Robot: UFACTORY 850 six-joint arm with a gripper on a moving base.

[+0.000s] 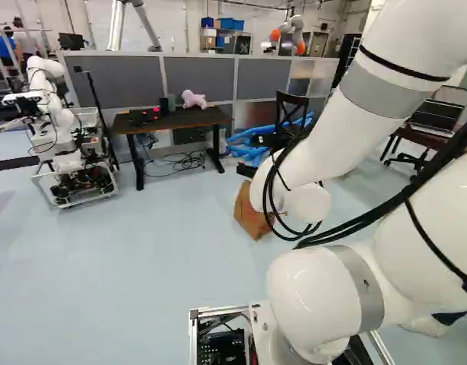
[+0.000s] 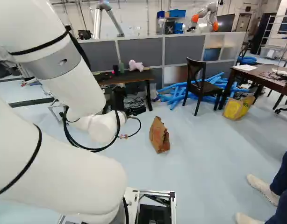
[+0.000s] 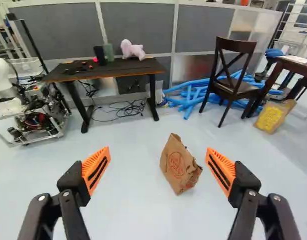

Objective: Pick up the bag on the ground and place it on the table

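A crumpled brown paper bag point(image 3: 179, 165) stands on the floor, leaning a little. My gripper point(image 3: 158, 152) is open in the wrist view, its orange pads wide apart with nothing between them. The bag lies ahead of the gripper and apart from it, nearer the line of one finger. In the left base view the arm partly covers the bag point(image 1: 250, 214); the right base view shows the bag point(image 2: 159, 135) right of the arm. A dark-topped table point(image 3: 118, 70) stands beyond it against the partition, bearing a pink plush toy point(image 3: 132, 49). My arm partly hides the gripper in both base views.
Another robot point(image 1: 58, 144) stands at the left of the left base view. Beyond the bag are a dark chair point(image 2: 197, 84) and blue tubes point(image 2: 174, 95). A second table point(image 2: 260, 74) has a yellow bag point(image 2: 237, 108) beside it. A person's legs point(image 2: 283, 179) are at the right.
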